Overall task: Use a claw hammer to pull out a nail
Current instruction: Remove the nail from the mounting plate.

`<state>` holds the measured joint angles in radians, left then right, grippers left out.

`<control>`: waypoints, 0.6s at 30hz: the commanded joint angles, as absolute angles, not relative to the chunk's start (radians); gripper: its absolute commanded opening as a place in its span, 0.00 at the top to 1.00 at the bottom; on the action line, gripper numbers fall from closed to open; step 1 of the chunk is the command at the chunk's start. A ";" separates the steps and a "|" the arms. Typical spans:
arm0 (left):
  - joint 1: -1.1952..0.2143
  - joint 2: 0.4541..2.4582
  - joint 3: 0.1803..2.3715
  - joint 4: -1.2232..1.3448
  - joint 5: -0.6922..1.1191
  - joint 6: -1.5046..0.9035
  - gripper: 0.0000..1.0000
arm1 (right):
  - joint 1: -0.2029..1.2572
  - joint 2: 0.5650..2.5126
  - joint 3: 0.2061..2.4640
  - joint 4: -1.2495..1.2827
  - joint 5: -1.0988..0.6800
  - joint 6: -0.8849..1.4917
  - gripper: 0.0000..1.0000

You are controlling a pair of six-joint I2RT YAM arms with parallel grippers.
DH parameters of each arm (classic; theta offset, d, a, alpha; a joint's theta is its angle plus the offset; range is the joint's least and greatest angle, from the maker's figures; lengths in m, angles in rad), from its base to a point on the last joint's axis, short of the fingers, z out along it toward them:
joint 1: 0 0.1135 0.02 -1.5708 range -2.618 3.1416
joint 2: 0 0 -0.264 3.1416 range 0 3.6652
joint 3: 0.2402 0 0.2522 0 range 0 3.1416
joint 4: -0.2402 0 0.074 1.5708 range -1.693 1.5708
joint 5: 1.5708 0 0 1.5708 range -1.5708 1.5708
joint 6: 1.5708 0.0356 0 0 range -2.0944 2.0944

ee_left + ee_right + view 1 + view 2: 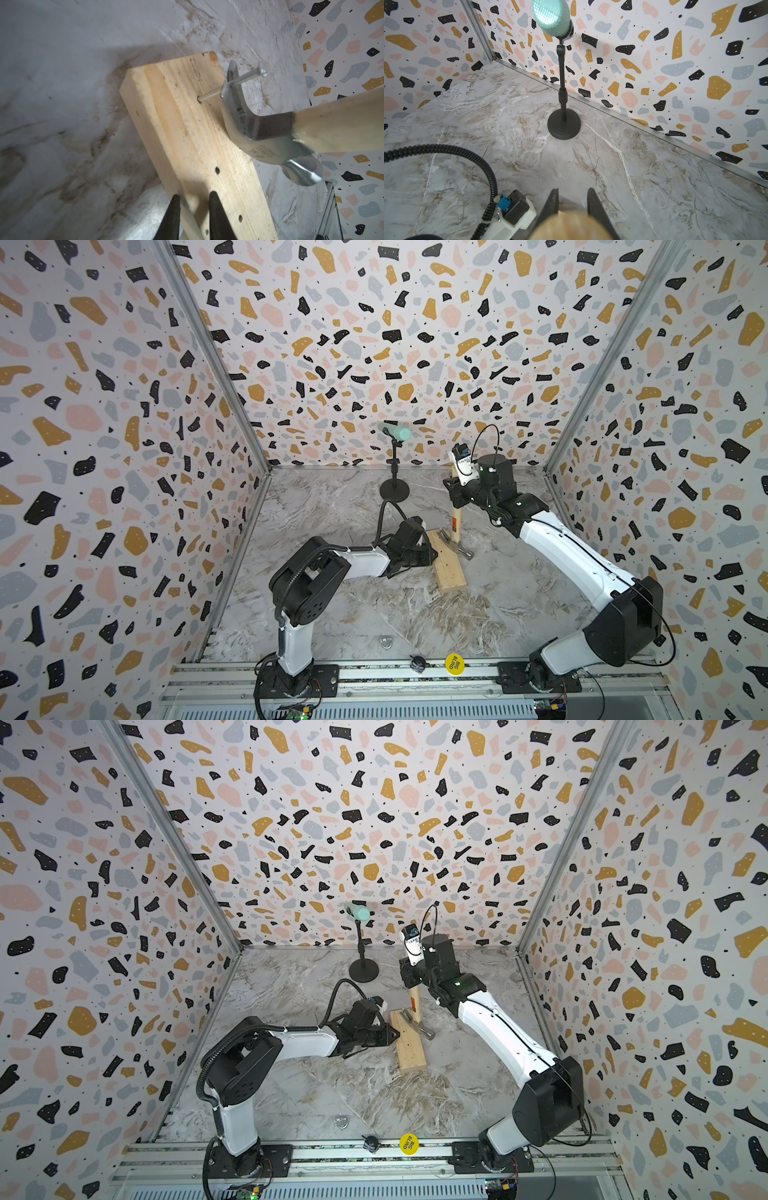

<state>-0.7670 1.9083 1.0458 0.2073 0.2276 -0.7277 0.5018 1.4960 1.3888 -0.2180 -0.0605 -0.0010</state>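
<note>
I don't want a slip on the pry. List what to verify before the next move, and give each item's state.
1. Nail seated in the claw hammer fork: ok.
2. Nail free of the wood block: not ok, tip in its hole.
3. Right gripper shut on the hammer's handle end: ok.
4. Left gripper holding the block down: cannot tell; it sits at the block's edge.
5. Microphone stand apart from the hammer: ok.
</note>
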 commanded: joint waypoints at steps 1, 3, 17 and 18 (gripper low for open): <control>-0.773 1.933 1.026 0.178 0.221 -0.729 0.79 | 0.495 1.476 1.459 -0.136 -0.071 0.000 1.00; -0.773 1.933 1.026 0.178 0.221 -0.728 0.79 | 0.494 1.480 1.466 -0.136 -0.073 0.000 1.00; -0.773 1.930 1.022 0.175 0.218 -0.731 0.80 | 0.474 1.480 1.438 -0.069 -0.087 0.005 1.00; -0.773 1.931 1.022 0.175 0.218 -0.731 0.80 | 0.472 1.479 1.434 -0.065 -0.088 0.007 1.00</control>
<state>-0.7670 1.9083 1.0447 0.2089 0.2276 -0.7280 0.4839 1.5120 1.3968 -0.1905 -0.0891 0.0074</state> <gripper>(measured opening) 0.206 0.241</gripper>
